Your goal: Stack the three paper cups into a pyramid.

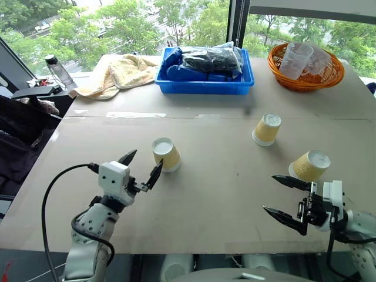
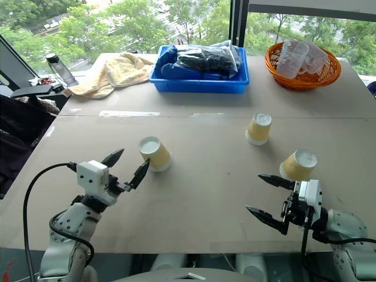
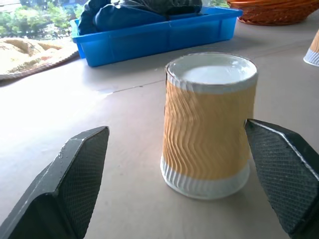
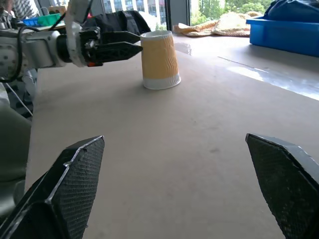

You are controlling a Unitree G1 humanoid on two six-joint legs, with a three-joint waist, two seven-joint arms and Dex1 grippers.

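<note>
Three paper cups stand upside down and apart from one another on the bench [image 1: 223, 194], none stacked. The left cup [image 1: 166, 154] sits just ahead of your left gripper [image 1: 141, 167]; its jaws are spread wide, one finger close beside the cup's wall and the other well clear, so the cup lies partly within the gap, with no contact visible. In the left wrist view the same cup [image 3: 208, 123] stands upright on its white rim, its white base upward, between the two black fingertips [image 3: 82, 174].

The middle cup [image 1: 267, 129] stands farther back, right of centre. The right cup [image 1: 309, 165] stands just beyond your right gripper [image 1: 285, 198], whose jaws are also spread wide and empty; they point across the bench toward your left arm. The right wrist view shows your left gripper [image 4: 133, 44] beside the left cup.

Along the far edge of the bench you see a blue tray [image 1: 202, 86] holding dark bagged items, an orange basket [image 1: 305, 77] with clear plastic cups [image 1: 295, 59], a yellow towel [image 1: 117, 73] and a water bottle [image 1: 58, 71].
</note>
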